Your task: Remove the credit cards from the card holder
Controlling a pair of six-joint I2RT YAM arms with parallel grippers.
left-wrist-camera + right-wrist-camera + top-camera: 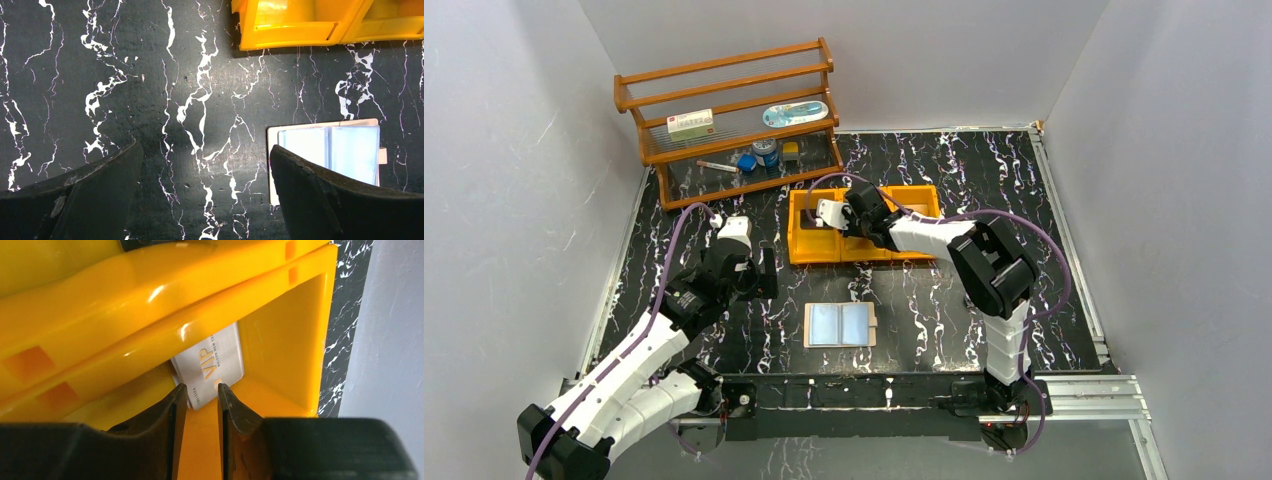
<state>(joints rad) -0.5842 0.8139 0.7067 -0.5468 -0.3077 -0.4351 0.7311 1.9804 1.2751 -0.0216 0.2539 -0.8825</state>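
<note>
Black white-veined table between grey walls; left pincer gapes wide, right pincer slightly parted, empty.

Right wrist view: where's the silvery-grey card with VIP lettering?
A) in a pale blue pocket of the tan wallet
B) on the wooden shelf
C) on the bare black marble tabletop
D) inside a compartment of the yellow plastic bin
D: the silvery-grey VIP card sits inside the yellow plastic bin, with yellow walls around it, just beyond the parted fingertips of the right hand.
</note>
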